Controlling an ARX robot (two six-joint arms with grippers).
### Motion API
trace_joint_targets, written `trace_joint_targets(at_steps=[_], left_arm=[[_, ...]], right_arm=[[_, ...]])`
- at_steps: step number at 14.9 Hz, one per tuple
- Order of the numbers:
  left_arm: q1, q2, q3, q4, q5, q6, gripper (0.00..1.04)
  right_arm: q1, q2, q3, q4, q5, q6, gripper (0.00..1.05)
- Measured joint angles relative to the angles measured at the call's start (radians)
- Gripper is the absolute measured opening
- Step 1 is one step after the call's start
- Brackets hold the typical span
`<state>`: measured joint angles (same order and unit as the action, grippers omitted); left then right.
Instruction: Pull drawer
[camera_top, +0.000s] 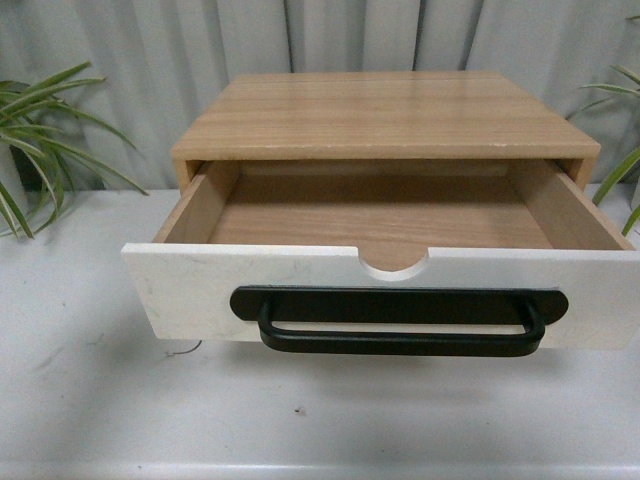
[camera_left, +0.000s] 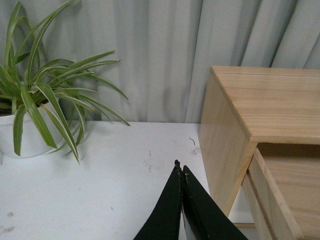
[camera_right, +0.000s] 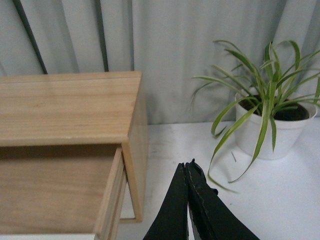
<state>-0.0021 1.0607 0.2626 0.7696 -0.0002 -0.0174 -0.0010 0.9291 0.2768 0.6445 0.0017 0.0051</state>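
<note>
Left claw (camera_left: 180, 169) & right claw (camera_right: 187, 167) sit pinched shut, empty, w/ drawer (camera_top: 200, 290) far out, so a hard pull could tip it out of cabinet (camera_top: 380, 115).

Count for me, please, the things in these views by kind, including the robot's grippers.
Potted plants: 2
Wooden cabinet: 1
Drawer, pulled open: 1
Grippers: 2, the left gripper and the right gripper, both shut
Total: 6
</note>
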Motion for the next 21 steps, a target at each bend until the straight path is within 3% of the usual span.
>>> trace_joint_targets(at_steps=[4,10,11,13,21], left_arm=[[0.003,-0.157,-0.106,-0.032,0.000,0.003,0.02],[0.002,-0.421,-0.211,-0.193,0.000,0.003,0.02],[0.002,-0.427,-0.242,-0.135,-0.001,0.003,0.02],[0.002,-0.488,-0.253,-0.220,0.000,0.003,0.02],[0.002,-0.762,-0.253,-0.469,0.000,0.003,0.02]], right_arm=[[0.001,-0.137,-0.109,-0.013,-0.001,-0.004,0.02],[0.001,-0.365,-0.220,-0.147,-0.001,-0.004,0.02],[0.001,-0.400,-0.227,-0.172,-0.001,-0.004,0.02],[0.001,-0.441,-0.261,-0.141,-0.001,-0.003,0.02],[0.001,-0.666,-0.264,-0.377,-0.001,-0.004,0.02]])
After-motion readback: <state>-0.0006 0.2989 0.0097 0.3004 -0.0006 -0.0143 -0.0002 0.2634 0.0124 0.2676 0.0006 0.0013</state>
